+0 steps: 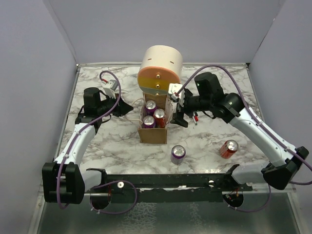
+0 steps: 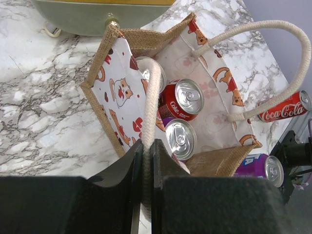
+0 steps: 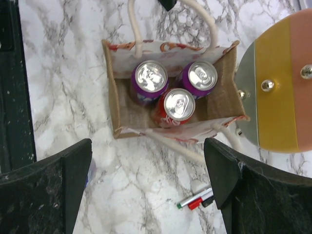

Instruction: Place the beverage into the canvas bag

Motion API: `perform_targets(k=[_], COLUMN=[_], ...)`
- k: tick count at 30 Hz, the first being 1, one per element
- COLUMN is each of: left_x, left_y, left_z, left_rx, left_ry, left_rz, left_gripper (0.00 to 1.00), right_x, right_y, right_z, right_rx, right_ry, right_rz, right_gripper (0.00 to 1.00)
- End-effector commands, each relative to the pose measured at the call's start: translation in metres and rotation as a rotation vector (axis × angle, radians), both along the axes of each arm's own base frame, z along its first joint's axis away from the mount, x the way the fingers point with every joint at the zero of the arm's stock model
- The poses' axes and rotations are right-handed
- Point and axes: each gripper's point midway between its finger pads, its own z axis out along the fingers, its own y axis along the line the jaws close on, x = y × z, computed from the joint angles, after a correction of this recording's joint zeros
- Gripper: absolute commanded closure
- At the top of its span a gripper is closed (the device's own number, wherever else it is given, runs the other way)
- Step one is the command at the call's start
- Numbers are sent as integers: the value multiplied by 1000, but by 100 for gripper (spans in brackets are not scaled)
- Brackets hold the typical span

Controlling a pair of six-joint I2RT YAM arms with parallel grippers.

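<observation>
While the canvas bag (image 1: 152, 135) is being held mid-table, the left gripper (image 1: 128, 108) is being reached in from its left and the right gripper (image 1: 177, 117) hung at its right; a purple can (image 1: 178, 153) is being left nearer. Left wrist: the cord handle (image 2: 152, 92) is being pinched between jaws closed tight, best pulled taut so the mouth is gaping. Right wrist: the fingers (image 3: 53, 190) are being held wide, empty, over the bag.

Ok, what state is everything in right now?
Canvas bag: upright, open, holding three cans.
Left gripper: shut on the bag's cord handle.
Right gripper: open, empty, above the bag.
Purple can: upright, outside the bag.
Coca-Cola can: upright, outside the bag.
Drawer cylinder: drawers shut.
</observation>
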Motion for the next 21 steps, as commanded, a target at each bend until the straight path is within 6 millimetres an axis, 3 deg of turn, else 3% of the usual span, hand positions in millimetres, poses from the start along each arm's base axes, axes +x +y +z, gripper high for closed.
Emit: perform_targets(k=[1,8,16,21], left_x=[5,3,-3,-2], left_y=[-1,4,6,8], left_z=[11,5,8,6], left_rx=[7,35,50,65], left_ry=[-33,-54,-88,-87], left_rz=[1,23,19,21], left_gripper=[100,100,100,100], right_x=[-33,-64,-76,-91], right_y=[-17,-37,-48,-56], right_z=[-3,-28,-46,-76], right_rx=[-2,-43,-75,-129], right_ry=[-26,16,22,69], right_rz=[89,152,178,244], right_gripper=[3,3,3,2])
